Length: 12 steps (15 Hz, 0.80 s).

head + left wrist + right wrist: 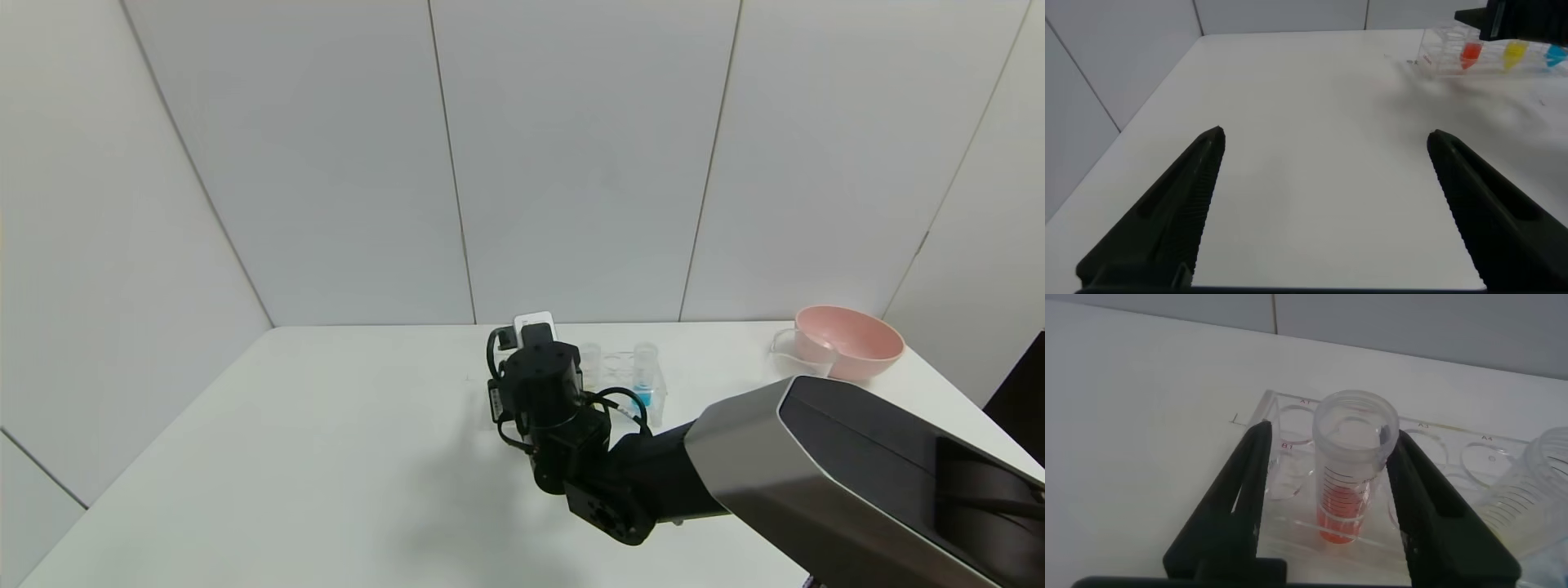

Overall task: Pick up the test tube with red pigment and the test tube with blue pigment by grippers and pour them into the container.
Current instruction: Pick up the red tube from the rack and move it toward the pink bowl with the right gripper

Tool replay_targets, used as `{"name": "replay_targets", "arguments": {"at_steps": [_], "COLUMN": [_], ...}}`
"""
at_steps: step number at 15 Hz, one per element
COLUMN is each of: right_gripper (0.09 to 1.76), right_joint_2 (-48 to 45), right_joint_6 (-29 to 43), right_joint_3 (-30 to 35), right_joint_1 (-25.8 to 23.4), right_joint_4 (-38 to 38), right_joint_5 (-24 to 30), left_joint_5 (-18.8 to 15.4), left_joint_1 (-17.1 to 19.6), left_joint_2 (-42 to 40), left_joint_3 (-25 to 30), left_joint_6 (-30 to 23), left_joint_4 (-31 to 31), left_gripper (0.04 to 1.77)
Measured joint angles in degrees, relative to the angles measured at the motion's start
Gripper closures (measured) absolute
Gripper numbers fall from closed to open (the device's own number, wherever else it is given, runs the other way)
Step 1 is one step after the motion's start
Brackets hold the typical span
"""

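Observation:
The test tube with red pigment [1354, 469] stands upright in a clear rack [1290, 416]. My right gripper [1333, 433] is open, with one finger on each side of this tube near its rim. In the head view the right wrist [543, 384] hides that tube. The test tube with blue pigment [644, 384] stands in the rack beside the wrist. The clear container [790, 349] stands at the far right, against the pink bowl. My left gripper [1324, 135] is open and empty above bare table; the red tube [1470, 54] and blue tube [1556, 55] show far off.
A pink bowl [849, 341] stands at the table's far right corner. A tube with yellow liquid [1513, 54] stands in the rack between the red and blue ones. White walls close in the back and the left.

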State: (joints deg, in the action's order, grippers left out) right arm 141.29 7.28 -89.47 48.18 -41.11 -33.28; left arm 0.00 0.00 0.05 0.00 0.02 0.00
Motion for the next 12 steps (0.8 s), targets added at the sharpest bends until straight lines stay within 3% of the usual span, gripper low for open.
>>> {"name": "replay_targets", "arguments": {"at_steps": [2,3,4,12], "right_gripper": [1.06,1.27,1.34,1.34], "right_joint_2": [-0.1,-0.1,-0.2,-0.6], "right_joint_6": [0.0,0.0,0.0,0.0], "right_joint_3": [0.1,0.2,0.2,0.2], "right_joint_1": [0.0,0.0,0.0,0.1], "right_joint_4": [0.0,0.0,0.0,-0.1], "right_joint_5": [-0.1,-0.4,-0.3,-0.3], "left_joint_5": [0.0,0.0,0.0,0.0], "left_joint_1": [0.0,0.0,0.0,0.0], "left_joint_2": [0.0,0.0,0.0,0.0], "left_joint_3": [0.0,0.0,0.0,0.0], "left_joint_6": [0.0,0.0,0.0,0.0], "left_joint_4": [0.0,0.0,0.0,0.0], "left_gripper": [0.05,0.05,0.05,0.05]}}
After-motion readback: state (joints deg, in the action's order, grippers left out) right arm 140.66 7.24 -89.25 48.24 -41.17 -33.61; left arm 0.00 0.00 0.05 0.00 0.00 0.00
